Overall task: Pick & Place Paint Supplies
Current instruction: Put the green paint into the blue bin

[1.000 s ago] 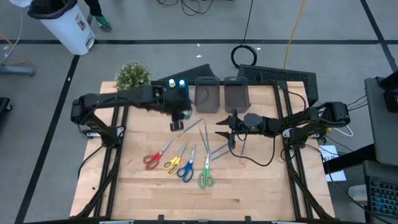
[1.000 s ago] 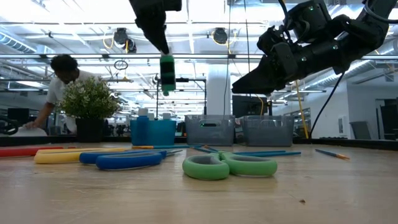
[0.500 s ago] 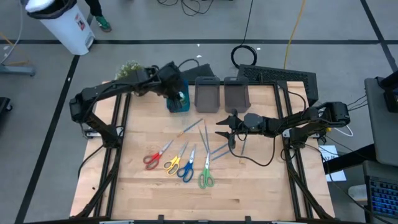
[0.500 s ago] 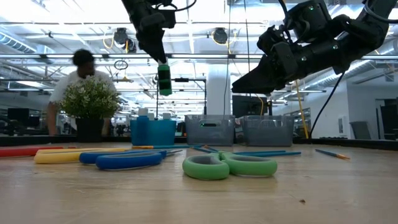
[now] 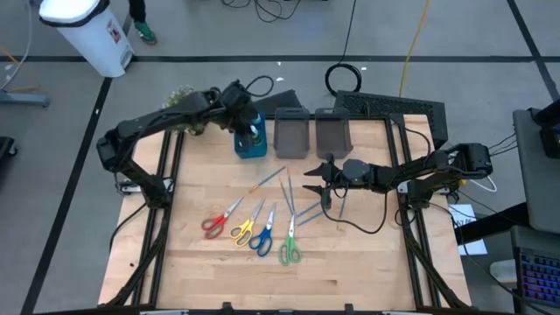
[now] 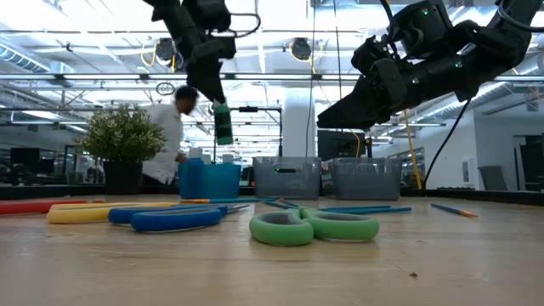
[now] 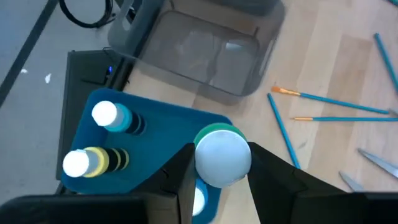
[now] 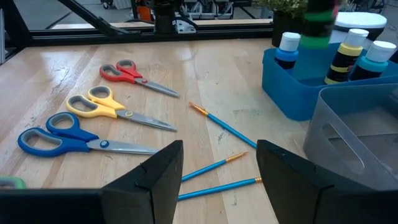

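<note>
Grey concrete floor with dark taped lines; black cable coil and a yellow cable on it. White bin beyond the wooden table. Right of the table, a dark desk. Low view: open hall, white ceiling beams, round overhead fixtures, a white pillar. A person in white stands behind the potted plant

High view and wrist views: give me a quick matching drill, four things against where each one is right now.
Things:
1. green-labelled bottle
2. green scissors
3. grey bin
4. right claw

Places:
A. lying on the table, nearest the front edge
B. open, above the brushes
C. beside the blue bin, nothing in it
D. held in the left claw over the blue bin

Pairs: 1-D, 2-A, 3-C, 4-B
</note>
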Controlling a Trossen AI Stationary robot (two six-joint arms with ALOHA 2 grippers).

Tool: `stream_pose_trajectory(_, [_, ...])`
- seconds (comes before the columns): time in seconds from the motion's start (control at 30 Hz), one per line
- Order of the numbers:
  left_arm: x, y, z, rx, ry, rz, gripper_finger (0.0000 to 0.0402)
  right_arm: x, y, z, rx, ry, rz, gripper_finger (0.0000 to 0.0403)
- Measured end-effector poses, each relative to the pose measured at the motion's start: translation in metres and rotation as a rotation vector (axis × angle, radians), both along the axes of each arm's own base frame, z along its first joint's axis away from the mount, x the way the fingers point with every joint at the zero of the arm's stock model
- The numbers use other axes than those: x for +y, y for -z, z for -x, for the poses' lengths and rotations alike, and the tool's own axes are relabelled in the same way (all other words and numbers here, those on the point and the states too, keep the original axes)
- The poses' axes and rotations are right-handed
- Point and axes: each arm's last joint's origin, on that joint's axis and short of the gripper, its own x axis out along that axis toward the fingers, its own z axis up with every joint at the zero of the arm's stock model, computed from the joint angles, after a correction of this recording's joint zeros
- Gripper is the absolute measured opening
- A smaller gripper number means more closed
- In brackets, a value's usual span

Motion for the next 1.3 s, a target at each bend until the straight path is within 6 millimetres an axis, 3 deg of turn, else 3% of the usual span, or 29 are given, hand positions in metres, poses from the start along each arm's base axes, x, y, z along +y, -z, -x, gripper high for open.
stream_pose_trajectory(0.27, [0.009, 0.036, 0.005, -0.002, -0.028, 0.027, 0.0125, 0.0, 0.0, 0.0, 0.0, 0.0, 0.0, 0.0196])
stream_pose_trajectory(0.43, [0.009, 0.046, 0.005, -0.033, -0.024, 0.04, 0.0125, 0.0, 0.0, 0.0, -0.001, 0.0, 0.0, 0.0196])
stream_pose_trajectory(1.13, [0.007, 0.046, -0.001, -0.058, -0.101, 0.006, 0.0125, -0.003, -0.001, 0.0, -0.016, 0.011, 0.002, 0.0196])
stream_pose_trajectory(1.3, [0.008, 0.055, -0.005, -0.028, -0.105, 0.022, 0.0125, -0.002, -0.002, 0.0, -0.017, 0.01, 0.002, 0.0196])
